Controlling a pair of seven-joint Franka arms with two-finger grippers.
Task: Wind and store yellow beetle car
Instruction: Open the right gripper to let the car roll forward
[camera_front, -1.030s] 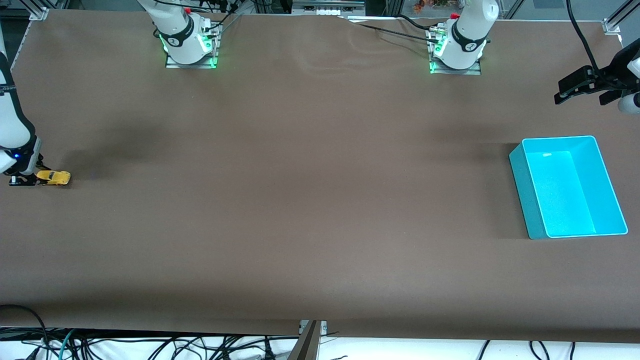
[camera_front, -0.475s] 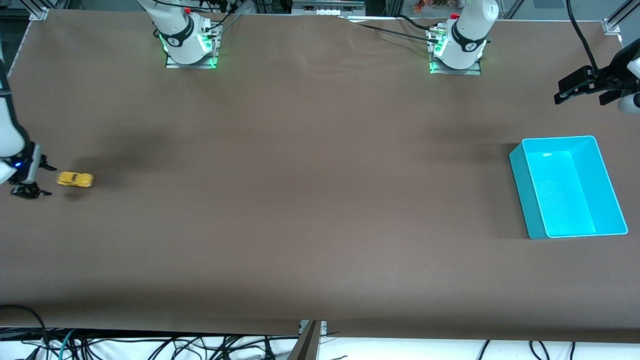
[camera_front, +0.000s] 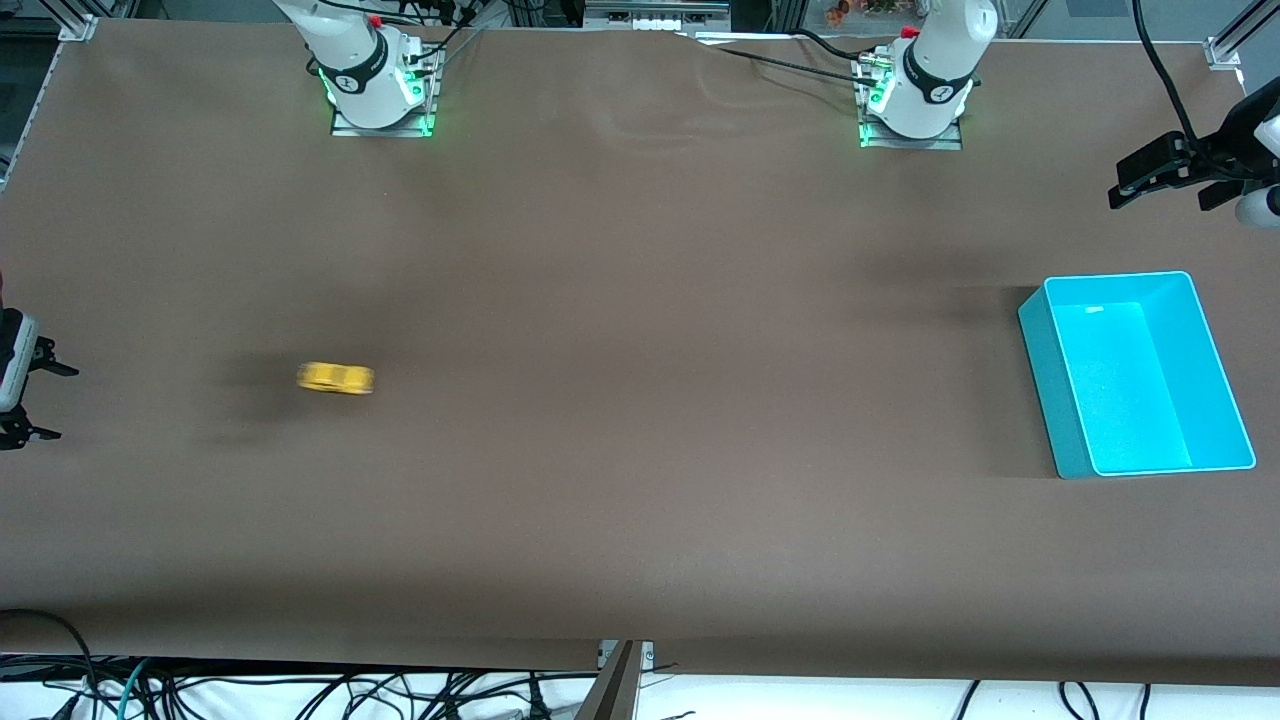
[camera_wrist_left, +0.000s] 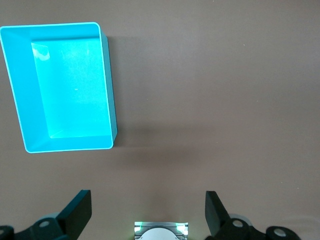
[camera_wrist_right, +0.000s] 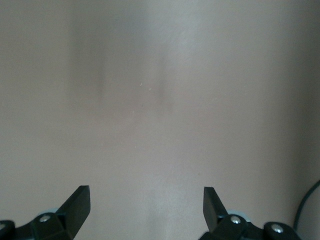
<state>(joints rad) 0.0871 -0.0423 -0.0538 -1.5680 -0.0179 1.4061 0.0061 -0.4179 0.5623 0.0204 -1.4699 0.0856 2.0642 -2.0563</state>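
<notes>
- The yellow beetle car (camera_front: 336, 378) is on the brown surface (camera_front: 640, 480), toward the right arm's end of it. It stands loose on its wheels and shows as a blurred yellow streak, so I judge it to be rolling on its wound spring.
- The right tool (camera_front: 22, 400) is at the very edge of the front view, over the right arm's end of the surface, well apart from the car. Its fingers are spread and hold nothing; the right wrist view shows only bare surface between the fingertips (camera_wrist_right: 75, 202).
- The left tool (camera_front: 1160, 180) hangs over the left arm's end of the surface, above the ground just beside the turquoise bin (camera_front: 1040, 370). It is released and empty, and this arm waits.
- The bin sits upright and open-topped near the left arm's end, with nothing inside it in either the front or the left wrist view (camera_wrist_left: 107, 95).
- Step in hand, as I judge it: the winding looks done and the car is loose; storing is not yet done.
- Next move calls for: letting the car come to rest, then bringing whichever tool is closer down over it, pinching the small rounded body across its sides, and carrying it to the bin.
- The car is tiny and on wheels, so a nudge from one finger could send it off again.
</notes>
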